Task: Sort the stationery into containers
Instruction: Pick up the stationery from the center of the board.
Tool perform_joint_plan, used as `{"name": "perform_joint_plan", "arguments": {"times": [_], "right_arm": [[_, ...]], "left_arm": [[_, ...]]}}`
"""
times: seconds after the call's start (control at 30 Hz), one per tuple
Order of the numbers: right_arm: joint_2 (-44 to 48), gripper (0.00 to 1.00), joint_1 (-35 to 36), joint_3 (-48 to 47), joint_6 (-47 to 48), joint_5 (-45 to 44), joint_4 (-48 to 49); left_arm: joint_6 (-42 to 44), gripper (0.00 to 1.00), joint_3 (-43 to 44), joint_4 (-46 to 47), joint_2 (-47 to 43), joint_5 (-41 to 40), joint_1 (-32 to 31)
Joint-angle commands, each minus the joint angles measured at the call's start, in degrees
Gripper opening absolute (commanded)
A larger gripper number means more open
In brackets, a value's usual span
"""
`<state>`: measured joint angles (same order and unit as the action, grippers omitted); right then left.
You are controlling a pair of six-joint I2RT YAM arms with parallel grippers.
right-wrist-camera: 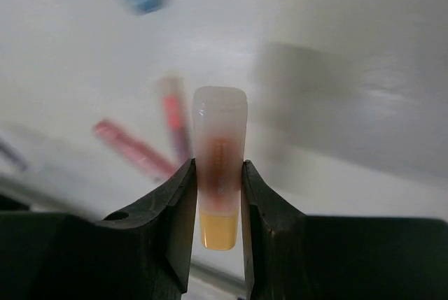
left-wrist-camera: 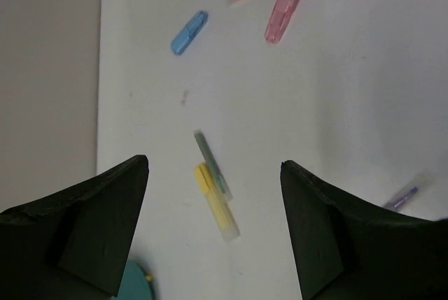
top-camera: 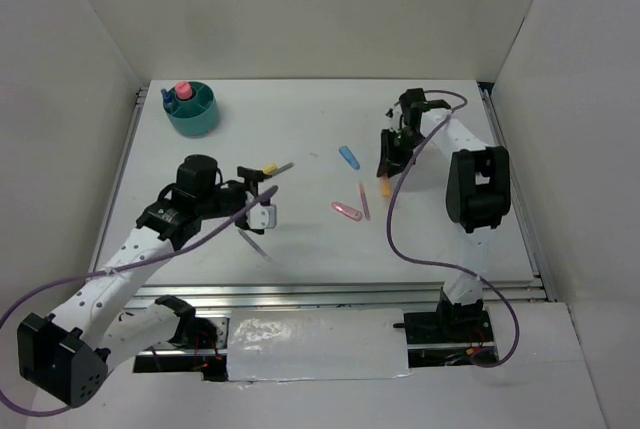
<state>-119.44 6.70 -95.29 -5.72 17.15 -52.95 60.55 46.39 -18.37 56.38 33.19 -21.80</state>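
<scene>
Right gripper [right-wrist-camera: 218,174]: closed on the orange marker, one finger pressed to each side of its barrel, over the right half of the table [top-camera: 320,129].
Orange marker [right-wrist-camera: 220,122]: clamped upright in the wrist view, its clear cap reaching past the fingertips. Whether it touches the table cannot be told.
Left gripper [left-wrist-camera: 213,163]: jaws wide apart with nothing between them, hanging over the yellow highlighter, left of the table's middle.
Yellow highlighter [left-wrist-camera: 215,202]: flat on the table, touching a thin grey-green pen [left-wrist-camera: 210,160] alongside.
Blue piece [top-camera: 348,156]: near the table's middle, between the two grippers.
Pink clip [top-camera: 347,210]: toward the near edge from the blue piece, just beside the pink pen [top-camera: 364,201].
Purple pen [left-wrist-camera: 404,196]: on the table near the left gripper.
Teal tub [top-camera: 210,117]: far left corner, with a pink-topped item [top-camera: 183,90] and a blue-capped one [top-camera: 169,98] standing in it.
</scene>
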Motion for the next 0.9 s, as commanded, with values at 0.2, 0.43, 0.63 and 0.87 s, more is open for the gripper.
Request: {"name": "perform_joint_plan", "arguments": {"times": [0.2, 0.43, 0.63, 0.87], "right_arm": [[16.34, 0.0, 11.48, 10.9, -6.5, 22.4, 3.82], [17.31, 0.0, 19.05, 12.05, -8.61, 23.12, 3.82], [17.4, 0.0, 23.18, 11.79, -11.59, 19.51, 4.17], [16.34, 0.0, 27.14, 10.38, -14.85, 16.17, 4.17]], "left_arm": [[29.86, 0.87, -6.58, 9.41, 2.23, -5.5, -18.88], [35.32, 0.85, -7.19, 13.26, 6.9, -8.14, -26.53], [33.24, 0.86, -6.58, 14.59, 10.15, -11.91, -30.23], [30.41, 0.84, -5.79, 16.61, 13.14, -14.03, -32.34]]}}
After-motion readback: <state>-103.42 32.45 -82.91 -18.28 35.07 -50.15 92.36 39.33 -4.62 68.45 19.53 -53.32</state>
